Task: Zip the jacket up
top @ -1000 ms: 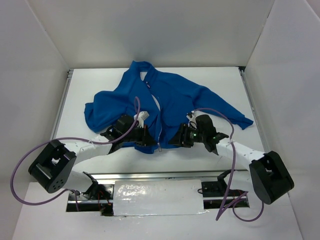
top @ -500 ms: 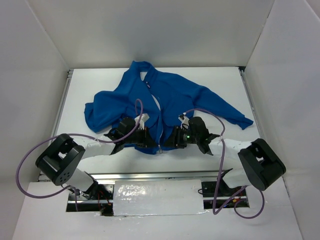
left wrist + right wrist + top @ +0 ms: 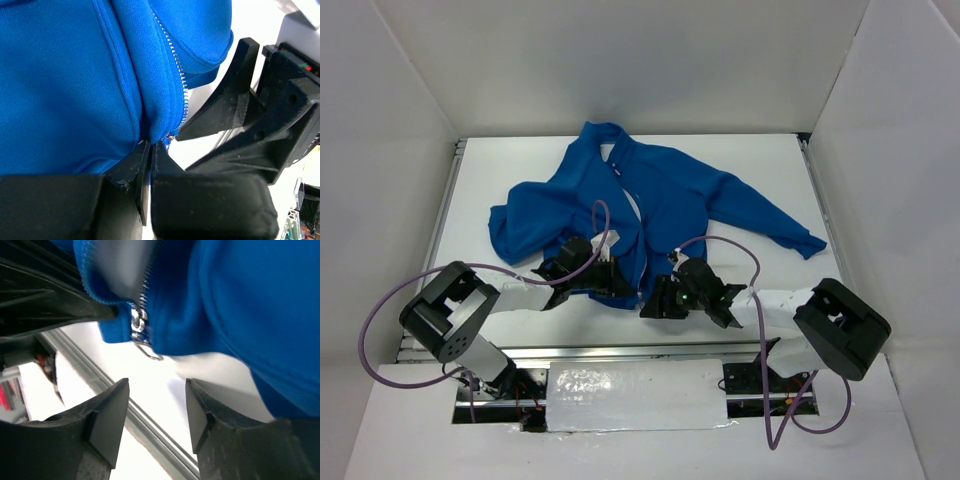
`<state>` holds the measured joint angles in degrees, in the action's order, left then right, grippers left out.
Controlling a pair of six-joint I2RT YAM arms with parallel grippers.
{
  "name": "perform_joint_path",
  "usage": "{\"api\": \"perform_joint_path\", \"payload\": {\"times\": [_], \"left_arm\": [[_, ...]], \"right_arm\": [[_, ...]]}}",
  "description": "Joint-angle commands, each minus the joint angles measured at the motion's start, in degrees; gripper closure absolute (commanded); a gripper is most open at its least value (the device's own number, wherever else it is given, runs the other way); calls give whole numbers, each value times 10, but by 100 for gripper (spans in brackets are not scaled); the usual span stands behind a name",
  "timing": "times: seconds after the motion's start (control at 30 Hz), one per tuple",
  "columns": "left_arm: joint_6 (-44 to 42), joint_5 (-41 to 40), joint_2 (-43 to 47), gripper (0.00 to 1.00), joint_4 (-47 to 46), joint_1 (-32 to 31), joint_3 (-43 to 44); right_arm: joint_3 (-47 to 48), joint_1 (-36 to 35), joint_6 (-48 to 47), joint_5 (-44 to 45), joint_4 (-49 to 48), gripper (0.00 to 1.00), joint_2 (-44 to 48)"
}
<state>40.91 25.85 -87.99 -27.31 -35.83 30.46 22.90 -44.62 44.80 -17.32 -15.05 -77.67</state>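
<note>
The bright blue jacket [image 3: 670, 195] lies spread on the white table, collar at the far side, its front partly apart along the white-lined zipper. My left gripper [image 3: 617, 282] is shut on the hem just left of the zipper's bottom end; in the left wrist view its jaws [image 3: 152, 145] pinch the blue fabric [image 3: 75, 75] beside the zipper teeth [image 3: 177, 75]. My right gripper [image 3: 650, 305] is open at the near hem. In the right wrist view it [image 3: 156, 390] sits just below the metal slider [image 3: 137, 322] and its wire pull [image 3: 148, 351], touching neither.
A metal rail [image 3: 620, 350] runs along the table's near edge, close under both grippers. A crinkled white panel [image 3: 635, 395] lies between the arm bases. Purple cables [image 3: 380, 330] loop from both arms. White walls enclose the table on three sides.
My right arm has moved left and nearer the table's front edge, bringing its open jaws under the zipper's bottom end. The left gripper has kept its hold on the hem.
</note>
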Motion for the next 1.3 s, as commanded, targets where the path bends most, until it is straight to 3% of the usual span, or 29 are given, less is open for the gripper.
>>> {"api": "perform_joint_path", "payload": {"times": [0.0,0.27,0.5,0.57,0.6,0.63,0.7,0.9,1.03,1.1,1.27], "left_arm": [[-6,18,-4,100,-6,-3,-5],[0,37,-8,100,-25,-4,-7],[5,40,-9,100,-25,-3,-6],[6,20,-5,80,10,-3,3],[6,-4,3,44,24,-3,6],[3,-19,10,25,39,-3,12],[1,-50,28,1,82,-3,17],[17,-222,136,1,188,-3,62],[8,-266,153,1,235,-3,121],[-13,-277,130,1,264,-3,178],[-80,-246,-40,1,345,9,373]], "right_arm": [[-20,-13,31,43,-45,42,10],[-58,-17,54,35,-172,40,-28],[-43,-17,59,66,-198,41,-72],[-42,-17,70,77,-196,42,-71],[-43,-17,72,87,-191,42,-69],[-44,-18,77,91,-190,42,-65],[-58,-18,84,96,-195,43,-51],[-101,-32,97,84,-197,44,17],[-127,-37,98,95,-169,44,107],[-119,-36,89,113,-125,43,149],[-102,-35,89,162,-45,43,234]]}}
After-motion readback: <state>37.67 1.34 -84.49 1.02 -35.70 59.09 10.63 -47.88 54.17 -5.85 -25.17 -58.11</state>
